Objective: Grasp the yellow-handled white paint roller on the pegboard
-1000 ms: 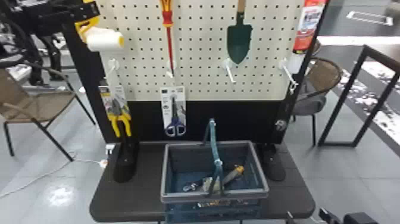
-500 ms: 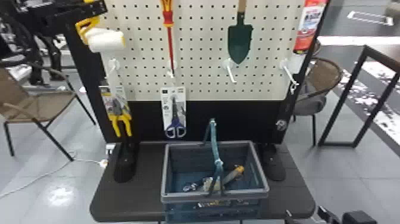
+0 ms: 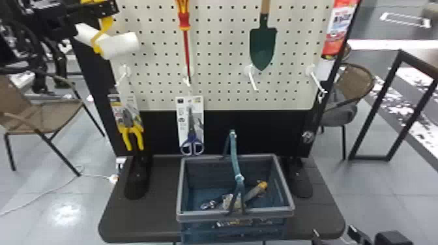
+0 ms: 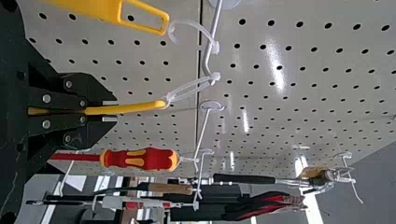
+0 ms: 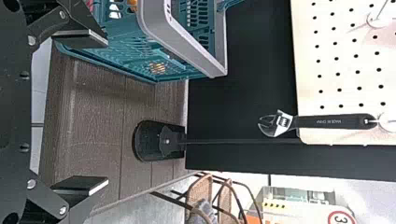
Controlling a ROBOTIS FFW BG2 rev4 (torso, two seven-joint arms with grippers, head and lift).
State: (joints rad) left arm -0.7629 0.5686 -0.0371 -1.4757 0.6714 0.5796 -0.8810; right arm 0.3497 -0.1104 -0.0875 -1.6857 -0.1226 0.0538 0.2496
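Top left in the head view, my left gripper (image 3: 109,9) is at the yellow-framed white paint roller (image 3: 120,44), whose white cylinder hangs below it, before the pegboard's left edge. In the left wrist view my left gripper (image 4: 108,111) is shut on the roller's thin yellow handle (image 4: 135,107). A clear tie at the handle's end still loops the tip of a white hook (image 4: 214,78). My right gripper (image 3: 357,234) is at the head view's lower right corner; in the right wrist view the right gripper (image 5: 100,112) stands open, nothing between its fingers.
Another yellow handle (image 4: 142,16) hangs beside the held one. A red screwdriver (image 3: 184,22), green trowel (image 3: 263,45), pliers (image 3: 130,130) and scissors (image 3: 192,140) hang on the board. A basket (image 3: 234,213) with tools stands on the dark table (image 3: 143,224).
My left gripper has shifted a little to the right with the roller, whose white cylinder now tilts differently. More of a second white piece shows to its left. The right arm stays where it was.
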